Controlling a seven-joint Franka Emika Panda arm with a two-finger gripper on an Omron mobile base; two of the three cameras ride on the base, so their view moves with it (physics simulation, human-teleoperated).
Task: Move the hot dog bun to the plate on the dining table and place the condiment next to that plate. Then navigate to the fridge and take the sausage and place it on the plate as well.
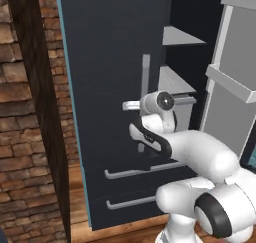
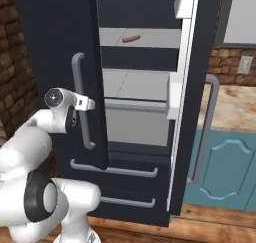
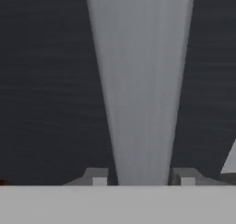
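From the left base view I see my arm rising from the lower right, elbow bent, forearm reaching forward and up to the fridge [image 1: 112, 62]. The wrist is level and the tool [image 1: 131, 105] sits at the left door's grey handle [image 1: 145, 74], near the middle of its length. The right door stands open, its pale shelves facing in.

From the right base view the arm comes up at the lower left, shoulder low, wrist turned toward the fridge. The tool [image 2: 91, 104] meets the handle [image 2: 80, 99] near mid-height; I cannot tell from here whether its tips touch the bar. The sausage [image 2: 131, 38] lies on the upper shelf [image 2: 150, 37] inside the fridge, above and right of the handle, well apart from the tool.

In the hand view the handle [image 3: 138, 80] runs up the middle as a grey bar against the dark door. The tool [image 3: 143, 179] straddles it, one fingertip [image 3: 98, 177] on each side, jaws narrow and close against the bar.
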